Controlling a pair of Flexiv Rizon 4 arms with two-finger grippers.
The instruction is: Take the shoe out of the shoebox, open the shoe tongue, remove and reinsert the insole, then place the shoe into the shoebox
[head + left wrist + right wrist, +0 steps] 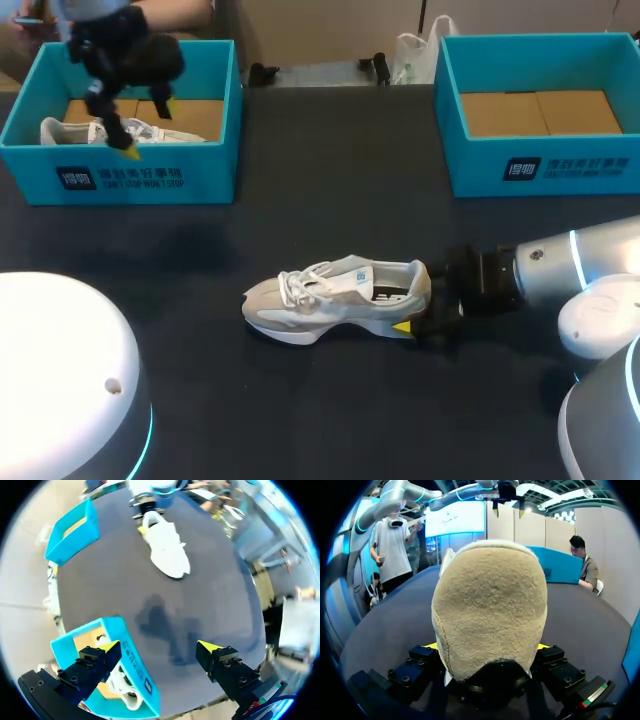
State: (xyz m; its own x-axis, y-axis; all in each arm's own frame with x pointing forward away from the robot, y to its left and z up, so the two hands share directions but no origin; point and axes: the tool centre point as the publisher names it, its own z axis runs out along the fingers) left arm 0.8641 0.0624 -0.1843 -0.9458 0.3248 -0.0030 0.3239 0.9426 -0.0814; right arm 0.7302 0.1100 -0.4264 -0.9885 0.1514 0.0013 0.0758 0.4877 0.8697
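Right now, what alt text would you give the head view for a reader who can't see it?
A grey-white sneaker stands on the dark table, its heel clamped by the right gripper. The left gripper hangs open over the left blue shoebox, which holds a second shoe; the other blue shoebox sits far right.

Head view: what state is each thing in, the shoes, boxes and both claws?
Shoe on the table: upright, heel gripped.
Right gripper: shut on the shoe's heel.
Left shoebox: lidless, second shoe inside.
Right shoebox: lidless, only cardboard floor showing.
Left gripper: open, above the left shoebox.
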